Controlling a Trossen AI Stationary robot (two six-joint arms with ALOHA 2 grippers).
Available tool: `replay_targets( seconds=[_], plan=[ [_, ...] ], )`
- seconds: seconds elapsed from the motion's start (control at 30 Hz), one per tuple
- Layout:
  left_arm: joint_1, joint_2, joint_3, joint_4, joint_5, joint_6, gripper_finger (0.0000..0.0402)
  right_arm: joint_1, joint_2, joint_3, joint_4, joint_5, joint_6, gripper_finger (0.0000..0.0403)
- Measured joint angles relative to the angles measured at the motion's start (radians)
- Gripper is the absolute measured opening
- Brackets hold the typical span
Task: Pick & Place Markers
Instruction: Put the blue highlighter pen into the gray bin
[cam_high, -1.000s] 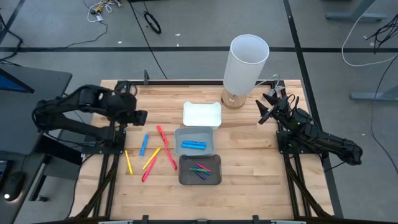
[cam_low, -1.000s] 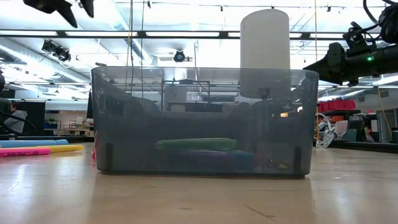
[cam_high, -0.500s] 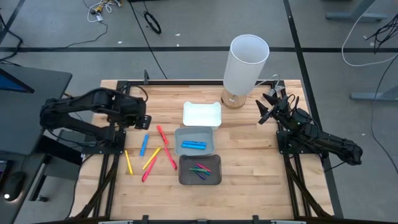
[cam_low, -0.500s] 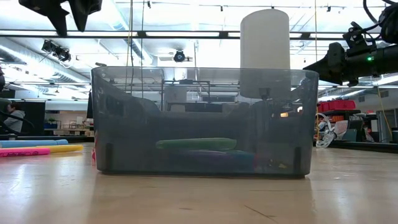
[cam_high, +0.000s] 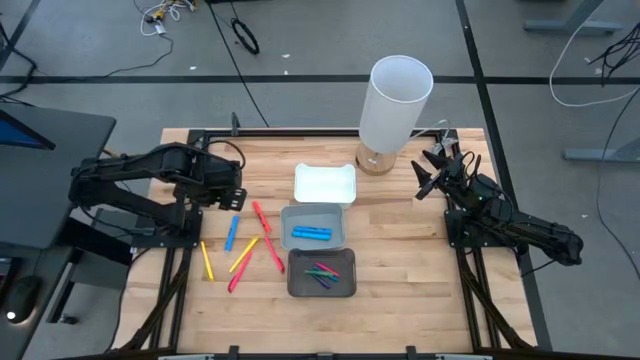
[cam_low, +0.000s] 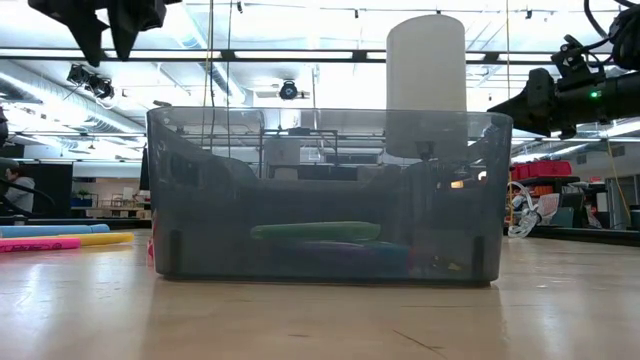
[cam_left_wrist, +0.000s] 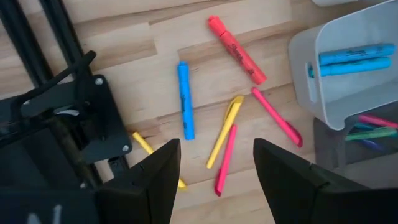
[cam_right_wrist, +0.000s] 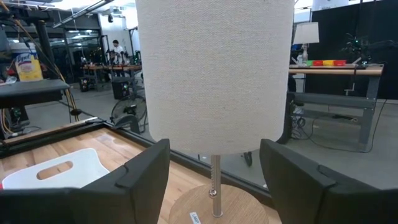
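Several loose markers lie flat on the wooden table: a blue one (cam_left_wrist: 185, 99), a red-orange one (cam_left_wrist: 236, 50), two yellow ones (cam_left_wrist: 225, 130) and two pink ones (cam_left_wrist: 277, 116). My left gripper (cam_high: 233, 197) hangs open above them, pointing down, its fingers (cam_left_wrist: 155, 180) touching nothing. More blue markers (cam_high: 312, 233) lie in the light grey tray (cam_high: 340, 215). Green, pink and purple ones (cam_high: 322, 273) lie in the dark grey tray (cam_high: 296, 288). My right gripper (cam_high: 428, 172) waits open at the table's right, facing the lamp (cam_right_wrist: 214, 68).
A white tray (cam_high: 325, 183) sits just beyond the light grey one. The tall white lamp (cam_high: 398, 100) stands on a round wooden base at the far edge. In the low view the dark tray (cam_low: 325, 195) fills the middle. Bare wood lies near the front edge.
My left gripper has sunk a little and shifted toward the loose markers, tipping until it points straight down. Its fingers stay the same distance apart. The markers and my right arm have kept still.
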Motion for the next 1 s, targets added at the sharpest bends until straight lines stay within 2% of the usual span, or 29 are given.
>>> replay_targets(
  seconds=[0.4, 0.63, 1.0],
  plan=[
    [0.008, 0.062, -0.003, -0.002, -0.049, 0.008, 0.0211, 0.000, 0.000, 0.000, 0.000, 0.000, 0.000, 0.0251],
    [0.008, 0.062, -0.126, 0.024, -0.002, 0.008, 0.0226, 0.000, 0.000, 0.000, 0.000, 0.000, 0.000, 0.0251],
    [0.007, 0.062, -0.258, 0.106, -0.017, 0.009, 0.0245, 0.000, 0.000, 0.000, 0.000, 0.000, 0.000, 0.0251]
  ],
)
